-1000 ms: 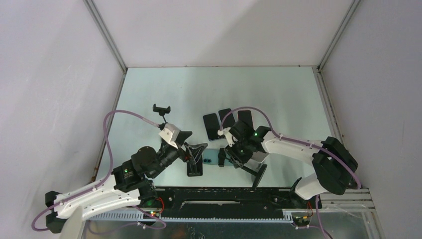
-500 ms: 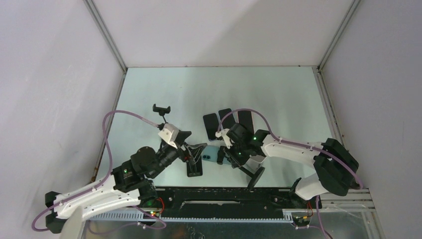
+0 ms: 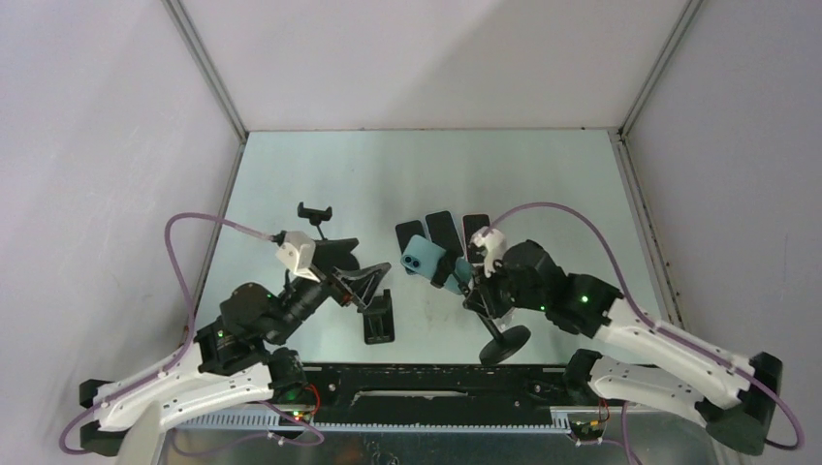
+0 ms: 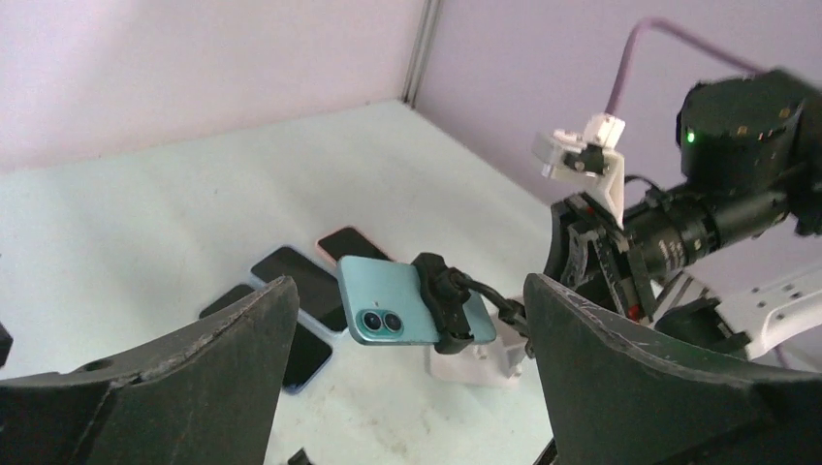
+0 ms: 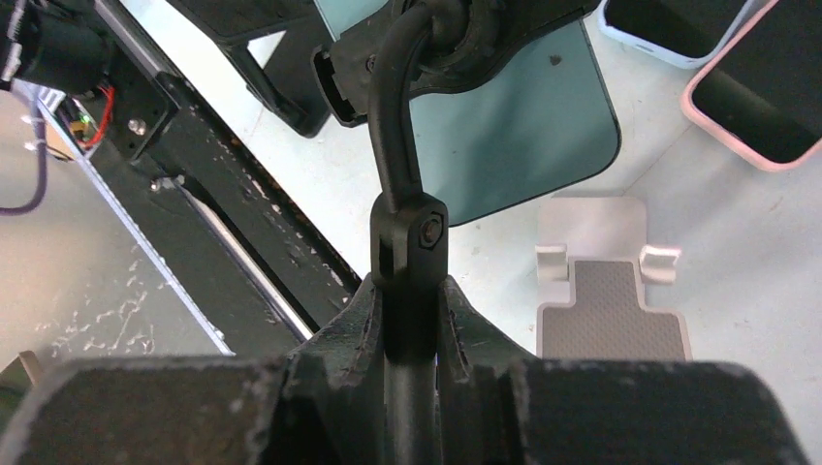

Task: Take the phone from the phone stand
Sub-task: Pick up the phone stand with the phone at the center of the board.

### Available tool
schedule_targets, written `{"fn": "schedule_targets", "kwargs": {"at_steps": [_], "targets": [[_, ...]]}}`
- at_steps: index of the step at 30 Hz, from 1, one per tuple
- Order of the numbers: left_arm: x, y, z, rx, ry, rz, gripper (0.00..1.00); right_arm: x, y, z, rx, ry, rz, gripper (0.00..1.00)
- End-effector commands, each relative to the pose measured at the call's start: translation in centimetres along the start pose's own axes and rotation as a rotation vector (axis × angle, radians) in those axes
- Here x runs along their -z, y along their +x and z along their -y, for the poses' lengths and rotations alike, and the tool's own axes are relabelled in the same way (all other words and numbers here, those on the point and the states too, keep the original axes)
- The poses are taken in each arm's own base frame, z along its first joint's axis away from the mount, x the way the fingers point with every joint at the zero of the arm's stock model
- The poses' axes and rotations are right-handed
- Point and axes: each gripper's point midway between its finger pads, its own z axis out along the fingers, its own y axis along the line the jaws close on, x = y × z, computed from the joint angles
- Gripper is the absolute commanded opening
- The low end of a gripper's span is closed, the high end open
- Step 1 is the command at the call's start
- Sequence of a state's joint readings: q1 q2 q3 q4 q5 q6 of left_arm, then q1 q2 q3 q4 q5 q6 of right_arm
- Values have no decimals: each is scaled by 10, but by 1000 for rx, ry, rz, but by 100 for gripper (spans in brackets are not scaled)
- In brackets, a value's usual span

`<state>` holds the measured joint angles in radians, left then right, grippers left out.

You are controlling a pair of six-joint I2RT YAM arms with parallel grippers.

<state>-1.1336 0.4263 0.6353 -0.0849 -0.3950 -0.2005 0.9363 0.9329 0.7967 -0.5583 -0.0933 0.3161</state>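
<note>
Gripping the stem of the stand [image 5: 393,145] with the closed right hand [image 5: 412,315], phone [image 4: 388,312] clamped in its cradle; holding the left hand [image 3: 368,284] wide open and empty, left of the stand.

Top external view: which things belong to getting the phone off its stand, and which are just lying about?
Job: teal phone, black phone stand clamping it, right gripper shut on the stand's arm, left gripper open.
Lying about: three spare phones, white cradle, black holder, small black clamp.
</note>
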Motion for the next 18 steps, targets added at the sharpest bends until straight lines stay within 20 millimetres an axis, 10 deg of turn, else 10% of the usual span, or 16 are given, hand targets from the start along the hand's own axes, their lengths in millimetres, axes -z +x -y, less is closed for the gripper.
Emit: {"fn": "schedule_targets", "kwargs": {"at_steps": [1, 8, 18], "targets": [[5, -52, 17, 13, 76, 117, 93, 28, -33, -13, -37, -37, 206, 0], [23, -102, 36, -7, 186, 191, 93, 76, -66, -23, 144, 4, 471, 0], [30, -93, 44, -69, 260, 177, 93, 137, -111, -53, 487, 120, 811, 0]]}}
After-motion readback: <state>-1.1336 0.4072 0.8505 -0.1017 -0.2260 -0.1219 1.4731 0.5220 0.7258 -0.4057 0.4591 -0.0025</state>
